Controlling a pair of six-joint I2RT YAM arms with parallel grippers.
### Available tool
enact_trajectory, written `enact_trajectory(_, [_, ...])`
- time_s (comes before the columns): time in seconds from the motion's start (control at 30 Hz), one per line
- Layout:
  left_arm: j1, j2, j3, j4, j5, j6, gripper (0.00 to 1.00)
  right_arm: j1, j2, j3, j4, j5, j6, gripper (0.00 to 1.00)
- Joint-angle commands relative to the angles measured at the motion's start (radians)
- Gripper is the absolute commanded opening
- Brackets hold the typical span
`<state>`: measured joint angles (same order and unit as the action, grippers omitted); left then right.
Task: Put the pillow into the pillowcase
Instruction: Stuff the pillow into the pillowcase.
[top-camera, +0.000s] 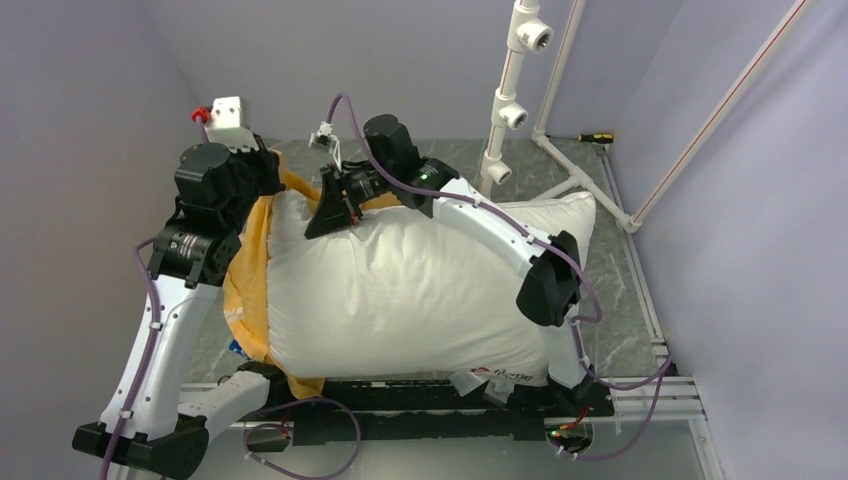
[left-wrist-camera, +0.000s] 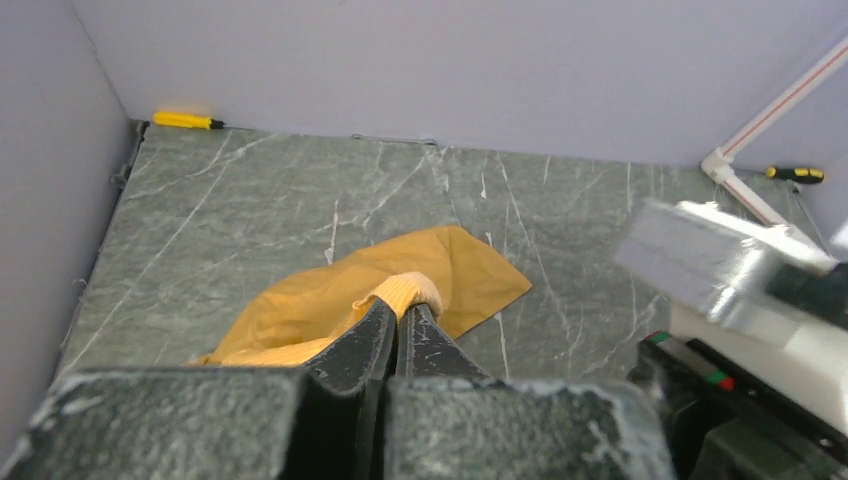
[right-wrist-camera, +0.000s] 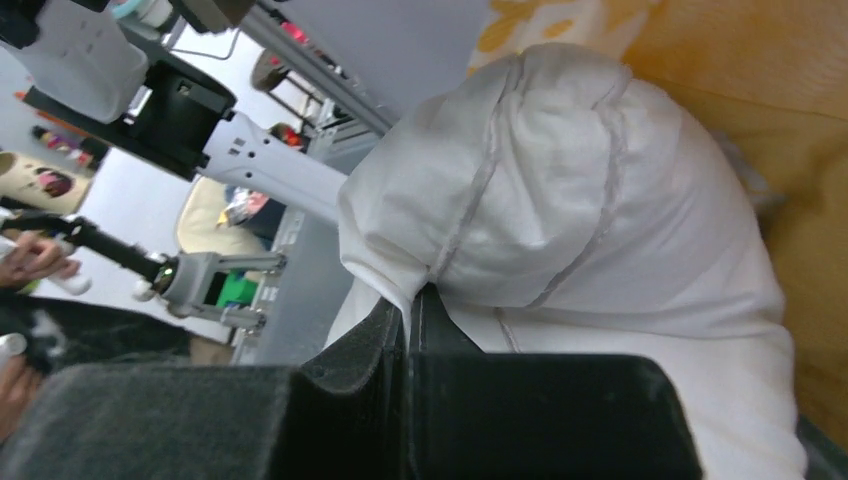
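Observation:
The big white pillow (top-camera: 420, 290) lies across the middle of the table, its tagged end at the near edge. Its left end sits outside the orange-yellow pillowcase (top-camera: 248, 270), which lies beside that end. My left gripper (left-wrist-camera: 405, 300) is shut on a bunched edge of the pillowcase (left-wrist-camera: 440, 265) and holds it above the table; in the top view the left gripper (top-camera: 275, 175) is at the case's far left corner. My right gripper (right-wrist-camera: 412, 300) is shut on a pinch of the pillow (right-wrist-camera: 560, 200), at its far top edge (top-camera: 320, 225). Orange pillowcase fabric (right-wrist-camera: 780, 90) lies beyond.
A white pipe frame (top-camera: 510, 100) stands at the back right. A yellow screwdriver (top-camera: 594, 137) lies by the right wall, another yellow screwdriver (left-wrist-camera: 185, 120) in the back left corner. The small white box (top-camera: 228, 115) at the far left is part of my left arm. Walls close in on three sides.

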<state>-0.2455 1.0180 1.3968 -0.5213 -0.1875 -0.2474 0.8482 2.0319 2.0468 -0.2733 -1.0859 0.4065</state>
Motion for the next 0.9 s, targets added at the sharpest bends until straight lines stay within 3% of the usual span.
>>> enact_trajectory(0.0, [-0.005, -0.019, 0.000, 0.163, 0.120, 0.046, 0.00, 0.033, 0.042, 0.078, 0.064, -0.177, 0.076, 0.00])
enact_trajectory(0.13, [-0.005, -0.017, 0.014, 0.161, 0.246, 0.057, 0.00, 0.046, 0.118, 0.106, 0.150, -0.176, 0.219, 0.00])
enact_trajectory(0.37, [-0.005, -0.039, 0.048, 0.177, 0.495, 0.071, 0.00, 0.020, 0.208, 0.168, 0.199, -0.023, 0.384, 0.00])
enact_trajectory(0.47, [-0.005, -0.035, 0.075, 0.151, 0.605, 0.076, 0.00, -0.017, 0.216, 0.168, 0.324, 0.061, 0.526, 0.00])
enact_trajectory(0.63, [-0.005, -0.032, 0.111, 0.107, 0.624, 0.129, 0.00, -0.112, 0.184, 0.116, 0.513, 0.200, 0.726, 0.00])
enact_trajectory(0.87, [-0.005, -0.029, 0.107, 0.094, 0.634, 0.196, 0.00, -0.211, 0.149, 0.195, 0.485, 0.356, 0.735, 0.00])
